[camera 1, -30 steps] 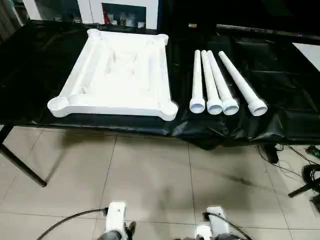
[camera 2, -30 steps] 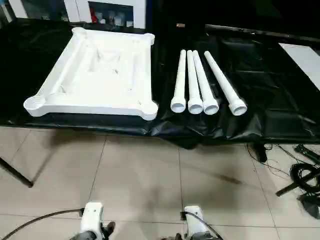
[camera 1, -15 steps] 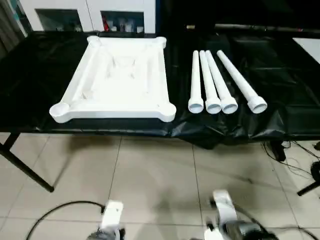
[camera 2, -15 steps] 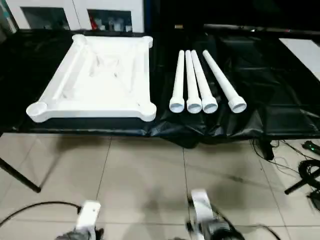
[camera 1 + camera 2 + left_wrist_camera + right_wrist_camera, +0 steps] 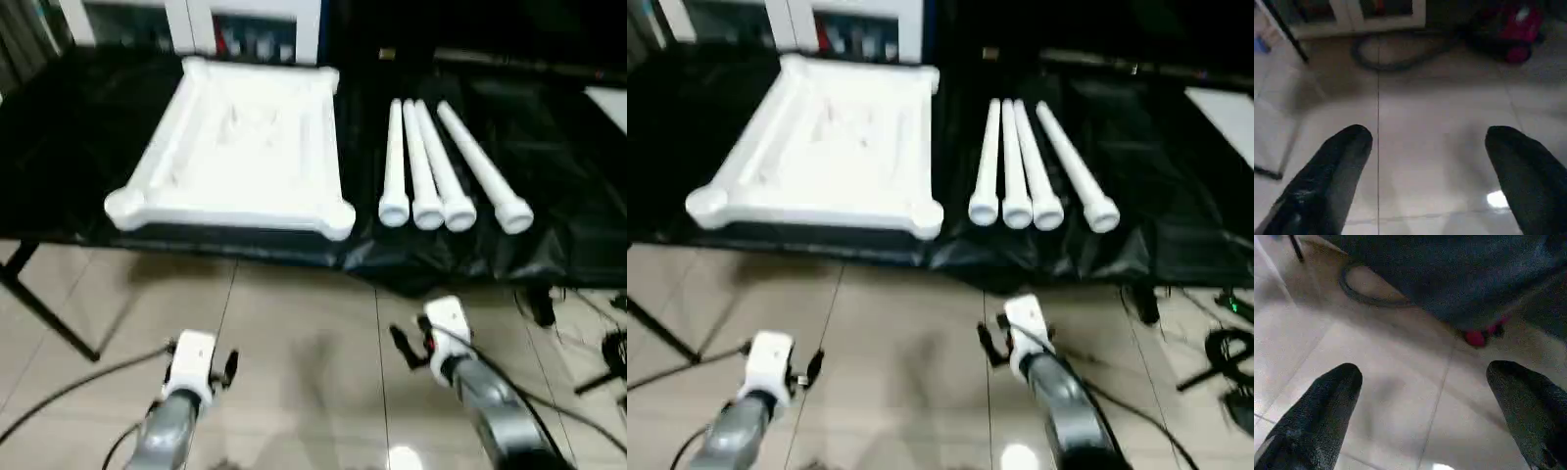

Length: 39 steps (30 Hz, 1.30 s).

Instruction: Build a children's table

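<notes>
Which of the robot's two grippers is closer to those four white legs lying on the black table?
The right gripper. It hangs over the floor just in front of the four legs, short of the table's edge. The left gripper is over the floor too, farther off, in front of the tabletop.

We see a work table (image 5: 88,147) draped in black sheeting, standing on a pale tiled floor (image 5: 294,333). On it lies the white tabletop (image 5: 235,147), ribbed underside up, toward the left. Just to its right four white legs (image 5: 436,166) lie lengthwise, three touching side by side, the fourth angled slightly apart.
</notes>
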### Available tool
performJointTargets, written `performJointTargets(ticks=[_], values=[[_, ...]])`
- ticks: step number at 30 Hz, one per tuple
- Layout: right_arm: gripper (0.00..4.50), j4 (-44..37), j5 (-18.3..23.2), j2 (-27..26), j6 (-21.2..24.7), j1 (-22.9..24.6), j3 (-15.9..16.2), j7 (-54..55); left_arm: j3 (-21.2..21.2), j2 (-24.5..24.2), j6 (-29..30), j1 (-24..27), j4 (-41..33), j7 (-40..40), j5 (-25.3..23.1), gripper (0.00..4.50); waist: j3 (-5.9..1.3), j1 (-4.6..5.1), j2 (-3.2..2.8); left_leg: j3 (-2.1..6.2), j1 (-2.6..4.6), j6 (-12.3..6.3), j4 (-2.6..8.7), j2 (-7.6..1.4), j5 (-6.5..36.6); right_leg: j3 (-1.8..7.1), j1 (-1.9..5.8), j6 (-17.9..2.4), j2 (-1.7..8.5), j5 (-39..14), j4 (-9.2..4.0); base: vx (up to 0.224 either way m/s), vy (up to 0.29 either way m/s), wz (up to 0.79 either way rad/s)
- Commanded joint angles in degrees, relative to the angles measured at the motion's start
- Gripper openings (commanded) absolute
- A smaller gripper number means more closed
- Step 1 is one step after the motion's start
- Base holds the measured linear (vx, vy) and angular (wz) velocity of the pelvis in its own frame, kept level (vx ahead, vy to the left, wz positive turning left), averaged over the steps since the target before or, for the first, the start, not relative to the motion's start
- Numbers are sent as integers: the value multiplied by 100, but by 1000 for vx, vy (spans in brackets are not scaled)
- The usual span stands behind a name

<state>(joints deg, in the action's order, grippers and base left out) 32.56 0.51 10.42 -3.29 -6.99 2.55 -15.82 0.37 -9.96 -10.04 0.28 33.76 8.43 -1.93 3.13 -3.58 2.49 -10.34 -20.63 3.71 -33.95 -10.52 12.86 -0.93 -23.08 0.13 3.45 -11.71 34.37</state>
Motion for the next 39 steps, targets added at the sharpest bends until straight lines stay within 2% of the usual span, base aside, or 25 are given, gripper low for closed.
performJointTargets(ticks=[1,2,3,4,5,8,9,10,11,12,13,15,17,19,21,22,23,24,25,27,30,32,34,35,39], values=[[450,-1234,308,220,189,385,-91,-223,-81,-82,44,344,-1170,138,87,449,-237,-27,-65,94,46,-424,506,-403,1319,222,255,-1266,436,-664,-396,0,0,0],[450,-2195,508,334,366,685,-183,-343,-102,-144,230,686,-2156,242,233,449,-221,-15,-132,97,38,-352,516,-374,1404,221,222,-1198,411,-778,-395,0,0,0],[450,-2195,508,334,366,685,-183,-343,-102,-144,230,686,-2156,242,233,449,-221,-15,-132,97,38,-352,516,-374,1404,221,222,-1198,411,-778,-395,0,0,0],[450,-3592,893,488,739,1006,-344,-442,-54,-238,618,1119,-3578,330,451,449,-227,-47,-120,111,26,-305,515,-405,1306,238,293,-1120,415,-479,-352,0,0,0],[450,-3859,978,514,830,1040,-380,-440,-28,-260,699,1176,-3826,321,476,449,-202,-30,-88,105,-3,-360,525,-388,1317,223,263,-1051,377,-449,-361,0,0,0],[450,-4725,1278,580,1368,1012,-509,-370,169,-272,1087,1171,-4496,227,586,449,-186,-6,-108,88,47,-243,521,-320,1594,227,200,-827,343,-1291,-443,0,0,0],[450,-4725,1278,580,1368,1012,-509,-370,169,-272,1087,1171,-4496,227,586,449,-174,6,-108,91,46,-163,519,-292,1614,241,183,-708,330,-1540,-460,0,0,0],[450,-4736,1216,413,1438,384,-650,-30,551,-194,1109,384,-4331,-207,523,449,-177,14,-107,96,38,-83,522,-273,1659,241,169,-580,320,-1786,-485,0,0,0],[450,-4708,1200,396,1412,337,-659,-5,574,-184,1100,325,-4306,-234,536,449,-202,46,-50,93,79,14,491,-212,1768,232,124,-455,290,-2210,-488,0,0,0],[450,-4555,1107,303,1264,71,-708,136,705,-133,1052,-5,-4163,-388,607,449,-276,28,-67,109,103,66,453,-208,1538,247,145,-443,313,-1942,-453,0,0,0],[450,-4269,751,165,1014,-231,-750,479,823,-96,1138,-386,-4033,-522,756,449,-281,30,-62,114,60,55,444,-211,1164,232,150,-511,283,-1332,-400,-59,-25,1],[450,-4050,458,66,820,-427,-772,742,891,-74,1231,-633,-3957,-591,894,449,-252,31,-59,89,28,176,448,-185,1116,215,133,-589,280,-1251,-380,-53,-18,-1],[450,-3795,621,-69,998,-617,-822,851,883,-88,1266,-844,-3853,-626,850,449,-270,20,-45,92,19,164,441,-175,1046,216,166,-578,275,-1077,-347,0,0,0],[450,-3199,1007,-179,1578,-1148,-736,827,541,-4,1707,-1071,-3948,-671,480,449,-334,23,-9,110,-1,82,409,-167,652,202,233,-629,266,-384,-245,0,0,0],[450,-3151,995,-173,1624,-1209,-685,794,482,36,1827,-1067,-3992,-648,482,449,-365,9,-46,90,23,28,353,-168,327,193,226,-781,262,168,-214,0,0,0],[450,-3037,1104,-165,1850,-1370,-681,721,333,206,2014,-1122,-4035,-671,455,449,-386,-12,-113,87,16,-7,326,-166,30,195,242,-877,250,653,-157,0,0,0],[450,-2998,1222,-132,2002,-1441,-743,669,245,336,2096,-1174,-4052,-717,436,449,-404,-4,-28,73,3,-87,299,-161,-187,186,271,-973,237,1063,-131,0,0,0],[450,-2998,1222,-132,2002,-1441,-743,669,245,336,2096,-1174,-4052,-717,436,449,-415,-20,-33,72,-6,-129,288,-154,-273,188,292,-1017,240,1219,-109,0,0,0],[450,-2999,1170,-88,2079,-1530,-773,621,128,381,2240,-1278,-4101,-818,310,449,-400,-46,86,29,10,-236,275,-161,-278,190,270,-1076,235,1292,-144,0,0,0],[450,-3029,1166,-228,2105,-1613,-757,624,107,342,2336,-1417,-4096,-947,227,449,-397,-77,24,46,2,-280,277,-169,-241,195,281,-1104,269,1094,-118,0,0,0],[450,-3261,920,-286,2178,-1360,-359,671,69,131,2596,-1214,-4392,-829,44,449,-358,-59,89,55,-8,-215,319,-187,45,184,288,-971,297,454,-173,0,0,0],[450,-3368,933,-293,2233,-1232,-240,601,130,150,2821,-1077,-4687,-778,201,449,-349,-31,-19,63,16,-91,325,-205,245,190,251,-945,288,237,-187,0,0,0],[450,-3368,965,-306,2253,-1201,-217,590,184,191,2914,-1033,-4790,-755,284,449,-352,-13,18,55,12,-55,320,-203,300,192,254,-955,282,205,-187,0,0,0],[450,-3356,1004,-313,2273,-1166,-248,603,163,214,2990,-972,-4889,-732,280,449,-345,-24,-44,63,11,-29,328,-195,362,191,241,-953,277,125,-201,0,0,0],[450,-3247,971,-259,2235,-1106,-305,480,-123,110,3242,-1024,-4752,-628,92,449,-330,-39,2,72,12,43,354,-192,712,188,221,-798,271,-381,-252,0,0,0]])
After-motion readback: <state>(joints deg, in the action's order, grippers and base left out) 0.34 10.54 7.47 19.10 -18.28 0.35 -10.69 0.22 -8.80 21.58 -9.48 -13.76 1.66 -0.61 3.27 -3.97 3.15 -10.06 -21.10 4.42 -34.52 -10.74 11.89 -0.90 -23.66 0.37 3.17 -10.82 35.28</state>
